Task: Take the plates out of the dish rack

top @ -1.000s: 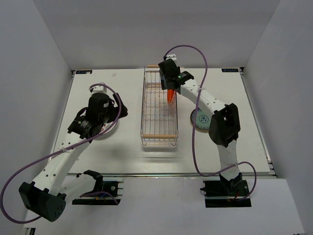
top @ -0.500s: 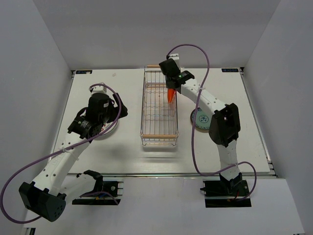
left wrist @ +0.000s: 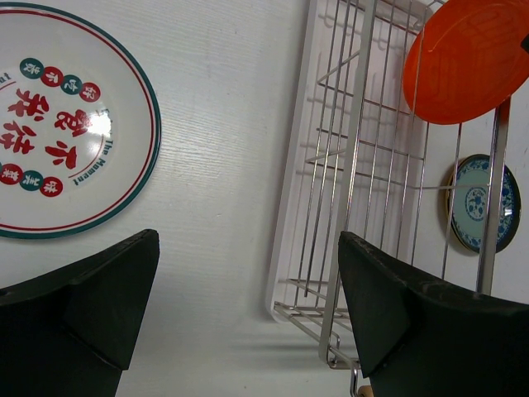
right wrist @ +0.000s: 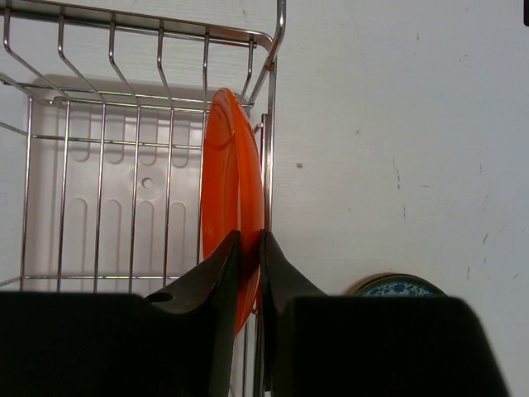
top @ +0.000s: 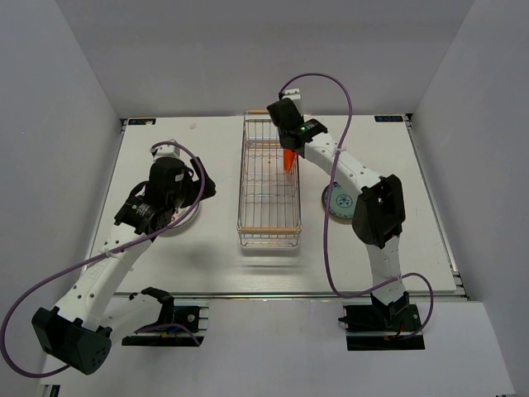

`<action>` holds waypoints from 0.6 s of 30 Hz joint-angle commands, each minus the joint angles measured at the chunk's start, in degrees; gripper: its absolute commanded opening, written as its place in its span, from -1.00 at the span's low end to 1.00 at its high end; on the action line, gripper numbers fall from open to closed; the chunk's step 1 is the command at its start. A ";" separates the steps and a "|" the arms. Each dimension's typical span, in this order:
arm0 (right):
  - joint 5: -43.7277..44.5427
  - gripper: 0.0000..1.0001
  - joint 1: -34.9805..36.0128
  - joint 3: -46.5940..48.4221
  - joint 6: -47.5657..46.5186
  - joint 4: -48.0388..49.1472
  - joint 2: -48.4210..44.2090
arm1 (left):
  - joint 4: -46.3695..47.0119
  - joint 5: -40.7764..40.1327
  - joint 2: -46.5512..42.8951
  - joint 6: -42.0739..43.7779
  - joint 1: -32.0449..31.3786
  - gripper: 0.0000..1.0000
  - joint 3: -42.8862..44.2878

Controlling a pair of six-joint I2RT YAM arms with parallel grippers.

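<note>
The dish rack [top: 269,186] is a long silver wire basket in the middle of the table. One orange-red plate [top: 288,160] stands on edge at its far right side. My right gripper [right wrist: 250,236] is shut on this plate's [right wrist: 231,182] rim, one finger on each face, beside the rack's right wall [right wrist: 272,83]. My left gripper [left wrist: 248,240] hangs open and holds nothing, over the table just left of the rack [left wrist: 350,165]. A white plate with red marks [left wrist: 58,124] lies flat on the table to its left.
A small blue-patterned plate [top: 337,201] lies flat on the table right of the rack, partly under my right arm. It shows through the wires in the left wrist view [left wrist: 483,203]. Wooden bar handles cap the rack's short ends [top: 269,231].
My right gripper's jaws have closed onto the orange-red plate's rim. The left arm has not moved.
</note>
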 commanded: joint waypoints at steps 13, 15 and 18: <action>-5.47 -1.00 -0.15 2.62 -2.37 9.67 -15.04 | -0.34 -1.95 -1.04 -0.44 -0.16 0.96 0.92; -5.13 -1.00 -0.50 2.53 -2.29 10.02 -16.70 | -0.61 -2.12 -1.04 -0.35 -0.16 0.96 0.92; -4.68 -1.00 -1.55 -0.09 -1.41 10.02 -20.21 | -0.70 -2.21 -1.13 -0.44 -0.16 0.96 0.92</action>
